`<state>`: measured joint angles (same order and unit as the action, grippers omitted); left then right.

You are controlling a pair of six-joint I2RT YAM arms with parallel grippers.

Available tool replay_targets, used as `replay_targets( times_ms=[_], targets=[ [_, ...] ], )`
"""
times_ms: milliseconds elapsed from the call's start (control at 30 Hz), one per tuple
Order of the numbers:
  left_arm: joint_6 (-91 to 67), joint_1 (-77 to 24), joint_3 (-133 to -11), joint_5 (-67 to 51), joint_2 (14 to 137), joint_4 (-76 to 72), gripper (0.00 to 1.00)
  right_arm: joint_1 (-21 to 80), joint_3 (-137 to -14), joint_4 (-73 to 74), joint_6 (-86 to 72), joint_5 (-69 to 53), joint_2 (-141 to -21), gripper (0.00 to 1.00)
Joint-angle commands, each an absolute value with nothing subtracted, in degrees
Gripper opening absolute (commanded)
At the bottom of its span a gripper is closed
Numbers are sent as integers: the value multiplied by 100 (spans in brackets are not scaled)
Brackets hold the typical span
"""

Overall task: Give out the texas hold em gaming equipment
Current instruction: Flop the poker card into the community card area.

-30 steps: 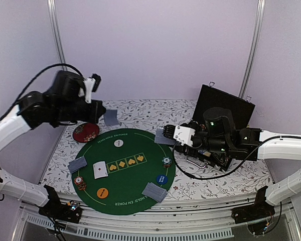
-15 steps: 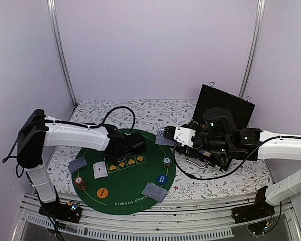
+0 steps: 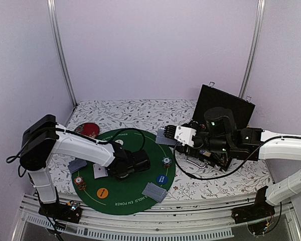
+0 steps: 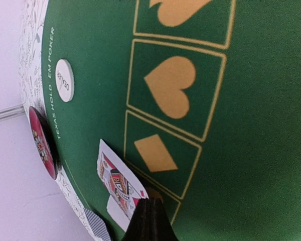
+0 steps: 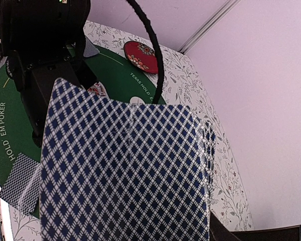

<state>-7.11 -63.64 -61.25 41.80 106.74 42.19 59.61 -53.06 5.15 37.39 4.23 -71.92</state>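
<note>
Left gripper (image 4: 150,221) is pinching a face-up card (image 4: 119,182) tight, probably lowering it onto the mat (image 4: 251,150), while right gripper (image 3: 174,136) is clamping the deck (image 5: 125,170) ready.

Soft, even lilac-tinted light, faint shadows, overhead view sharp — playing cards (image 5: 125,170) close-up slightly blurred

Left arm (image 3: 85,148) bars the green mat's (image 3: 128,201) middle; bare felt beside orange button (image 3: 103,192).

matt grn felt mat (image 3: 123,188), glossy coated-paper cards (image 5: 125,170)
</note>
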Motion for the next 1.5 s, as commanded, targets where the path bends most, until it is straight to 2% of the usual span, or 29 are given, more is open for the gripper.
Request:
replay_targets(
  times_ms=[0, 700, 900, 933, 1067, 1167, 1467],
  targets=[
    [-543, -6491, -6002, 3792, 10635, 3828, 0, 5951, -5265, 431, 3762, 475, -7033, 46],
    [-615, -6600, -5900, 2888, 10584, 3904, 0, 5954, -5304, 458, 3779, 501, -7025, 46],
    [-723, -6600, -6079, 2714, 10668, 4372, 0, 5946, -5289, 449, 3779, 510, -7022, 46],
    [-741, -6601, -6122, 2689, 10665, 4432, 3, 5944, -5286, 448, 3779, 510, -7030, 46],
    [-776, -6595, -6265, 2681, 10527, 4559, 25, 5949, -5290, 453, 3779, 510, -7022, 46],
    [-791, -6604, -6438, 2603, 10358, 4719, 37, 5949, -5283, 460, 3779, 516, -6997, 46],
    [-739, -6685, -6704, 2157, 9316, 4714, 54, 5950, -5272, 449, 3790, 536, -6970, 46]
  ],
)
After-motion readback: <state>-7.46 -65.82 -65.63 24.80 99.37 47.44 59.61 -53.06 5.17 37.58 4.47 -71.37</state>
